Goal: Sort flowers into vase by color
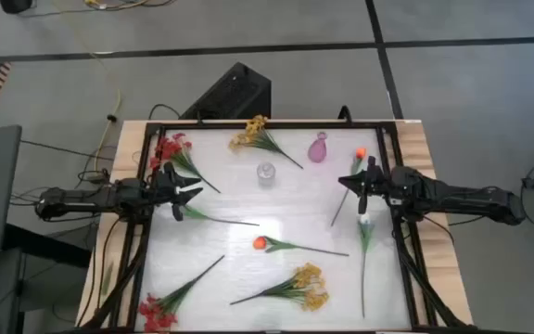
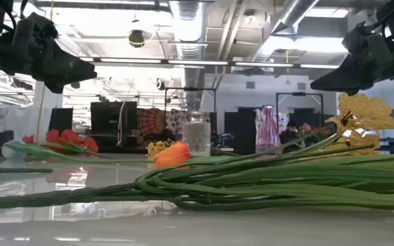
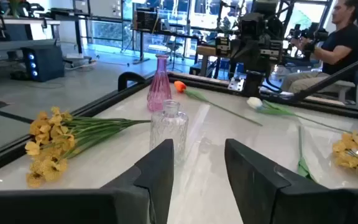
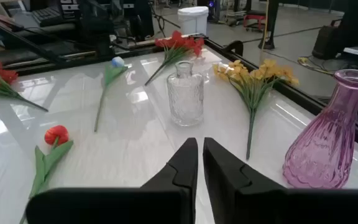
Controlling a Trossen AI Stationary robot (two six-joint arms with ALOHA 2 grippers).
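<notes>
A clear glass vase (image 1: pixel 266 173) and a pink vase (image 1: pixel 317 148) stand upright on the white table's far half. Flowers lie flat around them: red sprays (image 1: pixel 171 148) (image 1: pixel 160 311), yellow sprays (image 1: pixel 251 132) (image 1: pixel 309 286), orange tulips (image 1: pixel 360 154) (image 1: pixel 260 243) and white tulips (image 1: pixel 193 213) (image 1: pixel 364 223). My left gripper (image 1: pixel 188 192) (image 3: pixel 197 146) hovers open at the table's left, pointing at the clear vase (image 3: pixel 168 127). My right gripper (image 1: pixel 346 184) (image 4: pixel 199 144) hovers at the right, shut on nothing, facing the clear vase (image 4: pixel 185 93), with the pink vase (image 4: pixel 328 143) beside it.
A dark frame (image 1: pixel 397 186) runs around the table top. A black box (image 1: pixel 235 93) sits on the floor beyond the far edge. A person (image 3: pixel 347 37) sits beyond the table's right side. Bare table lies between the two grippers, near the clear vase.
</notes>
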